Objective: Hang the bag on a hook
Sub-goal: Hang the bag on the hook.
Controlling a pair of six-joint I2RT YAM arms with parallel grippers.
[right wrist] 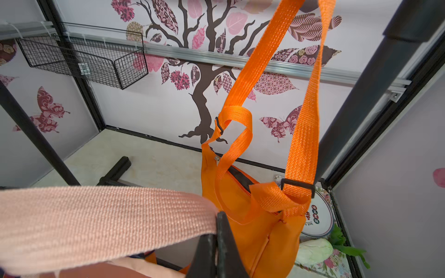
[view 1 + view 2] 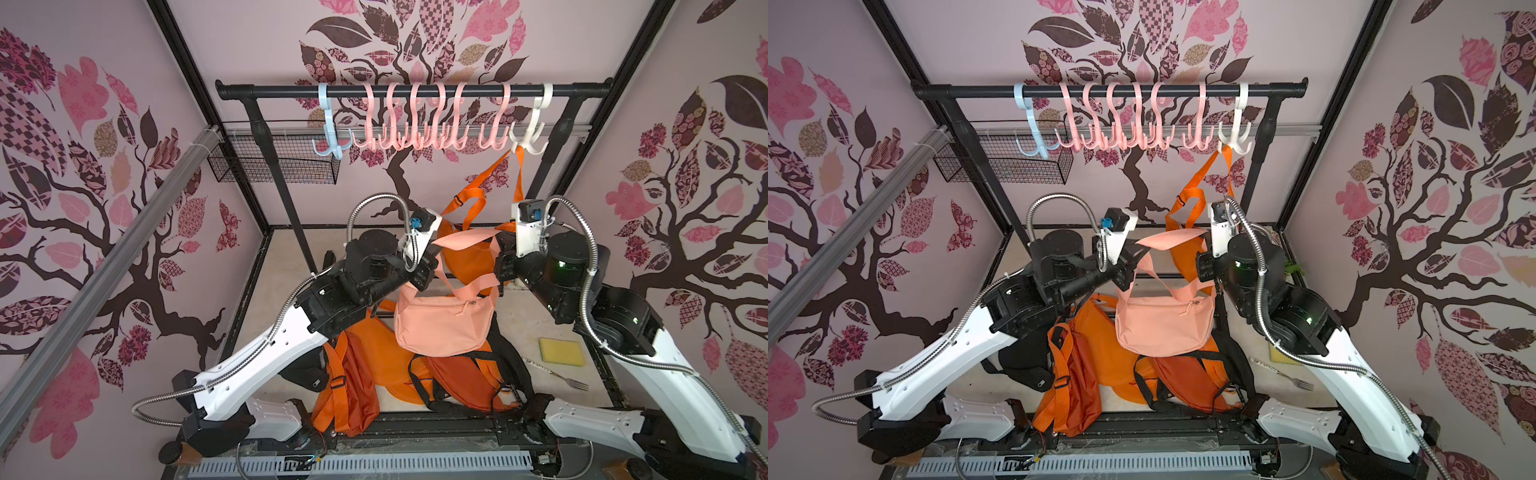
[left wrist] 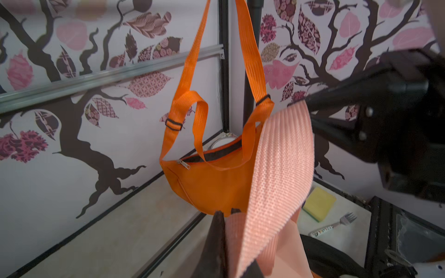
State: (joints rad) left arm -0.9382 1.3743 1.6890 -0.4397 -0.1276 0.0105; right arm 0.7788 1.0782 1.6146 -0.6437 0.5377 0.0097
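Peach fabric marks out the bag (image 2: 440, 328), which is suspended at the middle of the scene, between the two arms and above a heap of orange bags (image 2: 374, 357) on the near part of the table (image 2: 521, 328). It is carried by its strap (image 2: 465, 237) alone. One stretch is clamped in the left gripper (image 3: 226, 214) and another in the right gripper (image 1: 218, 217), both pincers being clenched on the webbing. The strap is thereby held as a broad, nearly flat span between them, with the body left to dangle below. This is judged to be done so that an open loop, rather than a limp tangle, is offered to a prong.

At the far side, a black rail (image 2: 291, 90) is hung with a blue hook (image 2: 328, 124), pink hooks (image 2: 415, 124) and a white hook (image 2: 528, 139). The white one, at the right end, is already taken by an orange bag (image 3: 212, 183), so a free pink hook to its left is judged the likely target. The span is not yet high or far enough to be dropped over one.
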